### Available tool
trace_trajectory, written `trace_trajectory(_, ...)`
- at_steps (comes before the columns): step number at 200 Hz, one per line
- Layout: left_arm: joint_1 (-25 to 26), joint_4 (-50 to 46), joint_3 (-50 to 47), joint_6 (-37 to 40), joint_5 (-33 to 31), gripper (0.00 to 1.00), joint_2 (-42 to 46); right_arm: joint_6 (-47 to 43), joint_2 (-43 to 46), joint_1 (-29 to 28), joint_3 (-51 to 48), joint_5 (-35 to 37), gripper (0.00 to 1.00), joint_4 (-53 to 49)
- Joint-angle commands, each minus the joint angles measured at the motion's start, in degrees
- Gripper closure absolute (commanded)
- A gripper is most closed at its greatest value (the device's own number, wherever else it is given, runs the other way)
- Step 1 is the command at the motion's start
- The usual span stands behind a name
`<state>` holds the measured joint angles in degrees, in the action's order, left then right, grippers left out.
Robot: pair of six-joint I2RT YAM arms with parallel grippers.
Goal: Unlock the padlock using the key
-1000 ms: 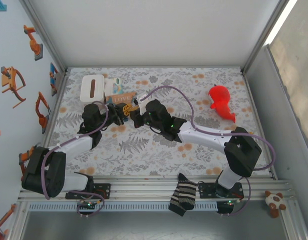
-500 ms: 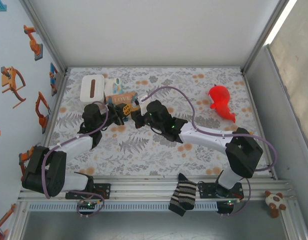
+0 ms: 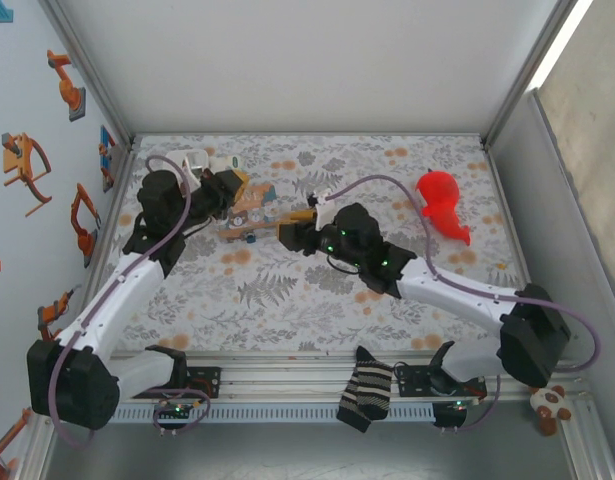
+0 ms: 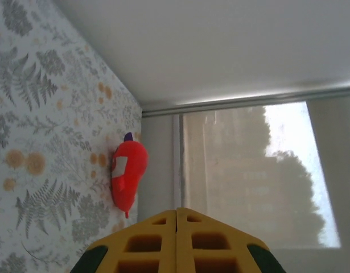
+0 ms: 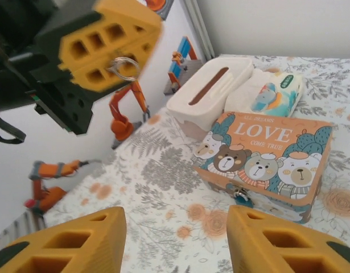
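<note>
The tiny blue padlock (image 5: 241,196) with its silvery shackle hangs at the lower front edge of the orange "LOVE" box (image 5: 266,156) (image 3: 253,207). My left gripper (image 5: 120,54) (image 3: 237,188) is raised above the table to the left of the box, its yellow fingers (image 4: 176,242) pressed together. A thin silvery ring (image 5: 124,67) of the key sticks out at their tips; the key's blade is hidden. My right gripper (image 5: 175,244) (image 3: 289,232) is open, high over the mat, facing the box front and apart from the padlock.
A white tissue box (image 5: 211,91) and a wipes pack (image 5: 271,94) lie behind the LOVE box. A red toy (image 3: 442,205) sits at the back right. A striped sock (image 3: 367,392) hangs over the front rail. The left wall (image 3: 27,200) stands close to the left arm.
The left arm has lifted and swung back-left away from the box, still shut. The right gripper has opened and pulled back to the right of the box.
</note>
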<state>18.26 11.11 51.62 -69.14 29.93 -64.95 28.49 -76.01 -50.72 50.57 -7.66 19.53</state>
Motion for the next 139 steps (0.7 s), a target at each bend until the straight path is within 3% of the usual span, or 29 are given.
trace_trajectory(1,2.03,-7.17,3.84,27.07,0.17,1.0,2.19,8.81,3.6,2.13,-3.77,-7.82,0.41,10.78)
trace_trajectory(20,2.79,-3.81,3.95,36.02,3.71,1.0,2.71,11.5,4.71,3.02,-4.56,-11.63,0.35,16.67)
trace_trajectory(51,3.27,-2.57,6.46,42.66,9.43,1.0,1.91,13.02,4.12,3.02,-2.96,-16.38,0.27,22.2)
trace_trajectory(85,4.21,-2.74,9.02,42.99,11.84,1.0,1.08,15.2,0.85,3.02,-0.64,-18.49,0.27,26.18)
trace_trajectory(139,5.29,-2.19,9.29,42.35,12.85,1.0,0.48,19.29,-6.29,2.99,3.8,-20.98,0.37,32.38)
